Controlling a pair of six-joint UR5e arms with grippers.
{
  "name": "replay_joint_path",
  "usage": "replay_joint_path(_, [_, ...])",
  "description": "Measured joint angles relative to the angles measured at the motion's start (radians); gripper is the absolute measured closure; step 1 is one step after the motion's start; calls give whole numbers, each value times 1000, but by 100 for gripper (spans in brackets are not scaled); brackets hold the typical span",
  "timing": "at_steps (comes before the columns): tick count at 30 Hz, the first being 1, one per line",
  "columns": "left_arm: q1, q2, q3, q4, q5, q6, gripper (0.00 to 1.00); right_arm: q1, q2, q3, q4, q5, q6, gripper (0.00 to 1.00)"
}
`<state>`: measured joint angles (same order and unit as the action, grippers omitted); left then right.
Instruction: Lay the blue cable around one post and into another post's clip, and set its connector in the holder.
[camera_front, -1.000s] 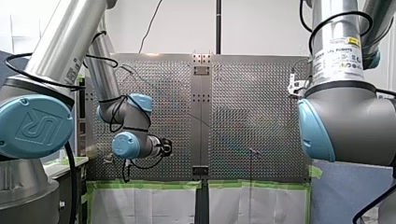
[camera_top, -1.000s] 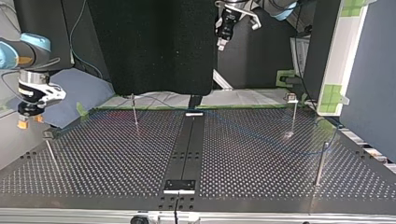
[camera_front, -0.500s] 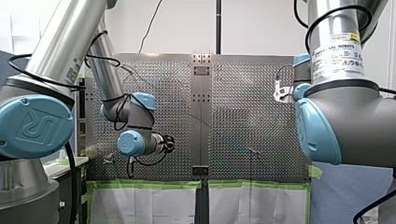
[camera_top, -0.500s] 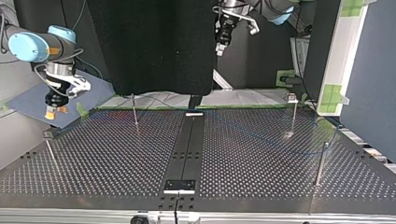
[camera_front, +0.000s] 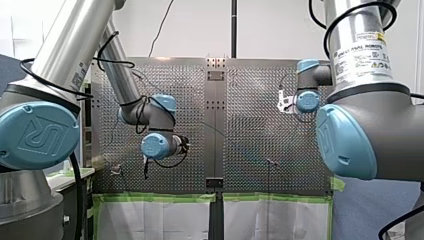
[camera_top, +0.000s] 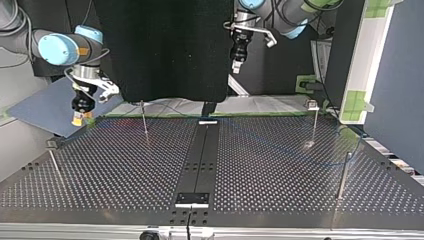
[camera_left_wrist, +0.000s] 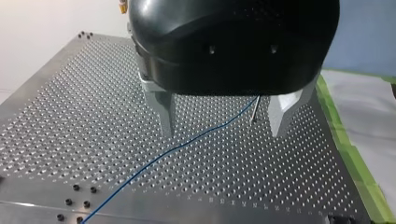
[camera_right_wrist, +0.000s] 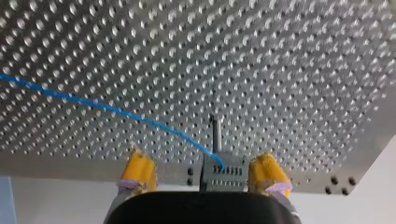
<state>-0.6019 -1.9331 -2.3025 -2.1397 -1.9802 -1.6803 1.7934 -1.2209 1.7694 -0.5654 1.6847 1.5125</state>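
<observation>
Perforated metal desk (camera_top: 125, 170) with the blue cable (camera_left_wrist: 187, 142) lying loose across it; both arms hang clear above.
Wrist view: left tool (camera_left_wrist: 223, 126) has its metal fingers (camera_left_wrist: 166, 114) spread wide, nothing between them. The cable lies flat on the desk beneath and runs toward a thin post (camera_left_wrist: 254, 112). Wrist view: right tool (camera_right_wrist: 201, 161) has its yellow pads (camera_right_wrist: 137, 170) apart and empty. Below it the cable ends at a grey ribbed block (camera_right_wrist: 224, 173), with a second post (camera_right_wrist: 214, 133) just beyond. Top view: right tool over the desk's far-left corner; left tool higher, near the far middle.
</observation>
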Motion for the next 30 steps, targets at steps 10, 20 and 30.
replay_joint_path(10, [-4,1,3,-10,-7,4,0,86,41,0,-23,32,-9,1])
replay_joint_path(20, [-3,1,3,-18,-7,4,0,170,80,0,-32,56,-27,1])
replay_joint_path(30, [0,0,3,-19,-7,4,0,265,85,1,-31,81,-29,1])
